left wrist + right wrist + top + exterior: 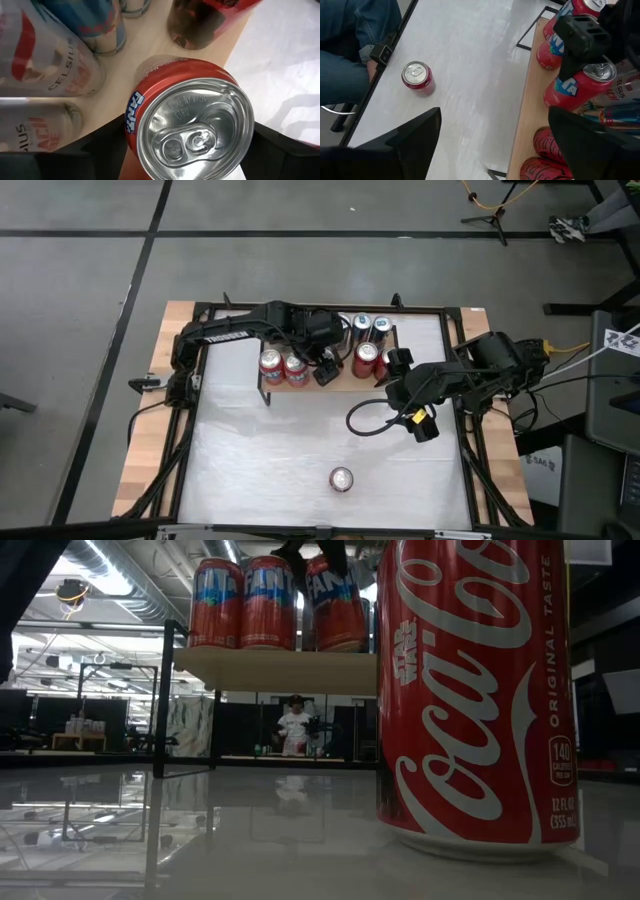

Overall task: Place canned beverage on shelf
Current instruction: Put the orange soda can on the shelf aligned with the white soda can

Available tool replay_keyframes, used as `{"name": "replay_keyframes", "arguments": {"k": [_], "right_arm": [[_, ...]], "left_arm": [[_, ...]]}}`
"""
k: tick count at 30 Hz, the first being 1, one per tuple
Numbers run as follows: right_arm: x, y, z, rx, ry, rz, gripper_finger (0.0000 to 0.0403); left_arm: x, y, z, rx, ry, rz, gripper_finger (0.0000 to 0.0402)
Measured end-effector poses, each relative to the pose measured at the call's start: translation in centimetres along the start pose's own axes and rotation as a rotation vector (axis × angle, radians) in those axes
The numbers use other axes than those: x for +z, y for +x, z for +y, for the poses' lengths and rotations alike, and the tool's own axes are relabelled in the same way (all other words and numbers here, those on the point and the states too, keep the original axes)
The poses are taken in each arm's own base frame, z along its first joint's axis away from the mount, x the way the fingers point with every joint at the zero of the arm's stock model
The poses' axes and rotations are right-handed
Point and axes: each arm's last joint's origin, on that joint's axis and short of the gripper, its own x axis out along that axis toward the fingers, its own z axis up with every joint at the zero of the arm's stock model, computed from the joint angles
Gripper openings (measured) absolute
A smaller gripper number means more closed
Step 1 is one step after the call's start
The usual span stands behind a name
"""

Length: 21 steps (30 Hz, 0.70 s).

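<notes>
Right now the left gripper (326, 370) is over the shelf (345, 385), its fingers (580, 35) closed around an upright orange Fanta can (187, 122) standing on the wood plank top beside two more Fanta cans (282, 366). Meanwhile the right gripper (398, 363) hovers near the shelf's other end, fingers spread wide. A Coca-Cola can (341, 478) stands alone on the white surface (260, 450).

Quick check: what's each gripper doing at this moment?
Left gripper: shut on the Fanta can on the shelf.
Right gripper: open, holding nothing, beside the shelf.
</notes>
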Motion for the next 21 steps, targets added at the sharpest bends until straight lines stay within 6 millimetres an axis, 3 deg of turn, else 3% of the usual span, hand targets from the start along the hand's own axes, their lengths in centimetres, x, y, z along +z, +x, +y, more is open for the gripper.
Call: {"name": "replay_keyframes", "arguments": {"k": [21], "right_arm": [[0.00,0.00,0.01,0.004,0.000,0.000,0.0358]], "left_arm": [[-0.43,0.32,0.45,0.038,0.000,0.065,0.0301]]}}
